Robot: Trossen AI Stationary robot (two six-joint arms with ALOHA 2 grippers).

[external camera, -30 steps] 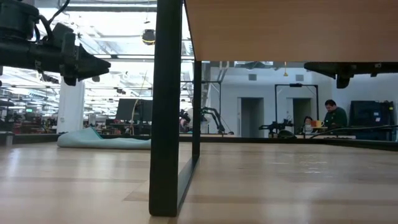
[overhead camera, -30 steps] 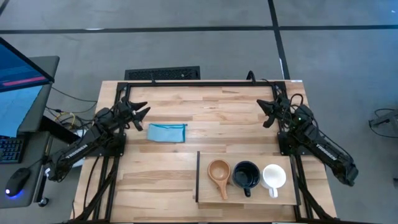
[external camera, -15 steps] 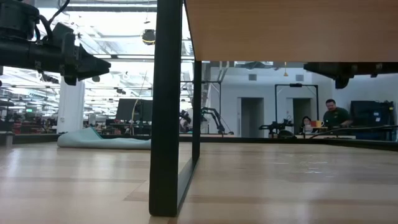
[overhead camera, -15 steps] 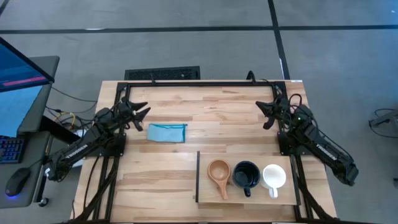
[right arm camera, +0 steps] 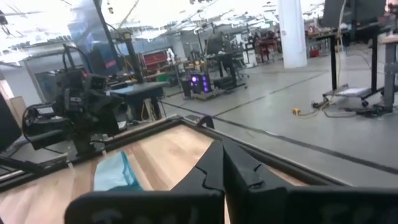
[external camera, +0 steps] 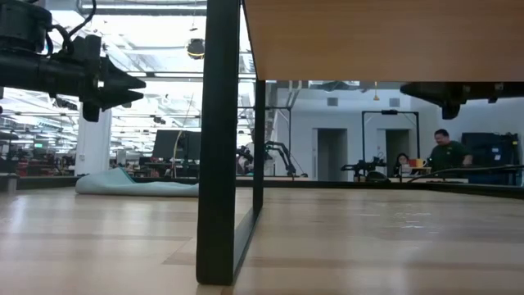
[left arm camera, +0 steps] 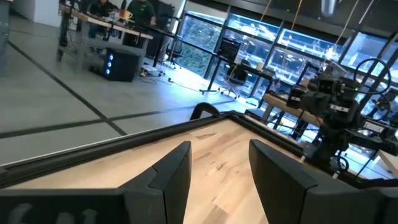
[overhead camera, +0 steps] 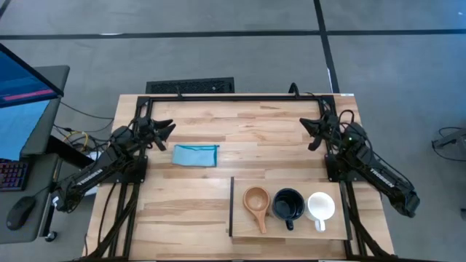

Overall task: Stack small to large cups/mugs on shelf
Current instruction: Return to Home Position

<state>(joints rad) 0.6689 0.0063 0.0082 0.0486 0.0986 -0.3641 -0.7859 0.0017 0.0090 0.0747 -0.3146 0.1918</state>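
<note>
Three cups stand side by side on their bases on the shelf (overhead camera: 244, 224) at the near right of the table: a tan wooden cup (overhead camera: 256, 199), a glossy black mug (overhead camera: 288, 204) and a white mug (overhead camera: 320, 206). Their handles point toward the near edge. My left gripper (overhead camera: 166, 132) hovers level over the far left of the table, open and with nothing in it (left arm camera: 217, 152). Mirroring it over the far right, my right gripper (overhead camera: 309, 133) is also level, its fingers together (right arm camera: 222, 149). Both are well away from the cups.
A blue cloth (overhead camera: 196, 155) lies on the planks just right of my left gripper. The shelf stands raised on a dark leg (external camera: 219, 139). Bare planks lie between the two arms. A keyboard (overhead camera: 191, 87) sits beyond the left edge, and people work in the room behind.
My left gripper has rolled a little about the line it points along, staying where it was. The cups, shelf and cloth have not moved.
</note>
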